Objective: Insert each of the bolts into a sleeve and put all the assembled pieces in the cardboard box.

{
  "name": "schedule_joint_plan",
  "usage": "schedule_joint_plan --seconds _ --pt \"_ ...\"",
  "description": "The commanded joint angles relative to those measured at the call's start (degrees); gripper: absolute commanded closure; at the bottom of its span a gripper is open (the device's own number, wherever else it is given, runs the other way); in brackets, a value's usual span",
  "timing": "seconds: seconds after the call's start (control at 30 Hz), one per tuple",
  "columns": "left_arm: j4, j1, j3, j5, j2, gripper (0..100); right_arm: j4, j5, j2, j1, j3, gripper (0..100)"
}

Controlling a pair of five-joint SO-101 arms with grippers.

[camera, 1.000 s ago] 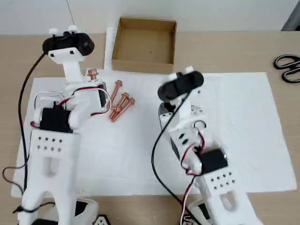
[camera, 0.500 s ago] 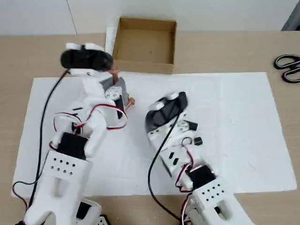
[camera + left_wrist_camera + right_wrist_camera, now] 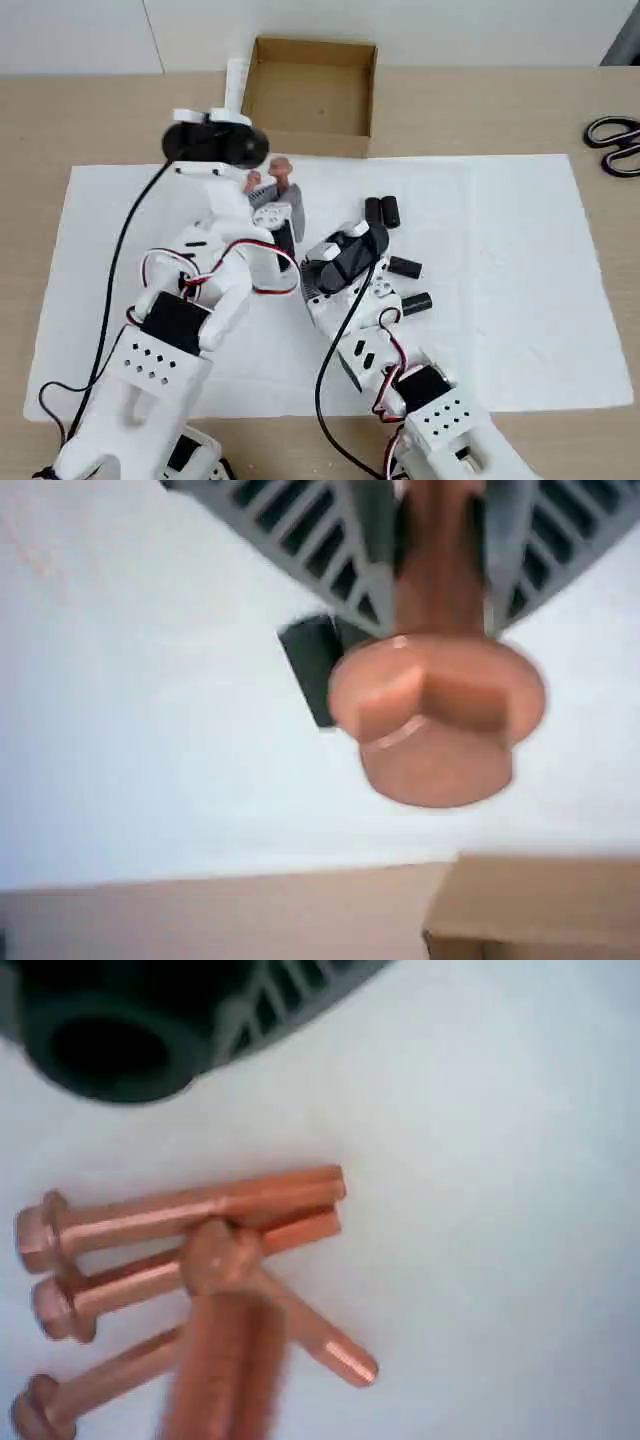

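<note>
My left gripper (image 3: 440, 540) is shut on a copper bolt (image 3: 435, 720), whose hex head points toward the cardboard box (image 3: 540, 905). From above, that bolt (image 3: 281, 170) sticks out of the left gripper (image 3: 278, 203) just in front of the box (image 3: 310, 85). My right gripper (image 3: 190, 1020) is shut on a black sleeve (image 3: 100, 1050), its open bore showing. Under it four loose bolts (image 3: 180, 1210) lie on the white sheet, three side by side and one aslant, and a blurred bolt (image 3: 220, 1340) crosses in front. Several loose sleeves (image 3: 383, 211) lie right of both arms.
A white sheet (image 3: 500, 250) covers the middle of the wooden table. Scissors (image 3: 615, 140) lie at the far right edge. The two arms stand close together near the sheet's centre, wrists almost touching. A white post (image 3: 235, 85) stands left of the box.
The left arm swung right and toward the box, carrying a bolt it already held. The right arm moved left away from the sleeves, uncovering them, and now sits beside the left gripper.
</note>
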Motion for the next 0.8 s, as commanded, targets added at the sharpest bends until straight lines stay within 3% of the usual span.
schedule_joint_plan --seconds 0.0,0.13,0.47,0.77 --pt "-0.09 1.23 -0.31 0.35 -1.93 99 -1.36 -2.81 -1.45 -0.31 -0.53 99.2" --pt "-0.26 2.64 0.40 0.35 -1.93 99 -1.36 -3.08 -1.45 -0.40 -0.53 99.2" --pt "-9.67 3.34 7.52 0.35 -2.11 99 -1.36 -3.08 -1.45 -2.51 -0.62 99.2" --pt "-8.35 3.34 7.34 0.35 -2.11 99 -1.36 -3.08 -1.45 -2.59 -0.62 99.2"
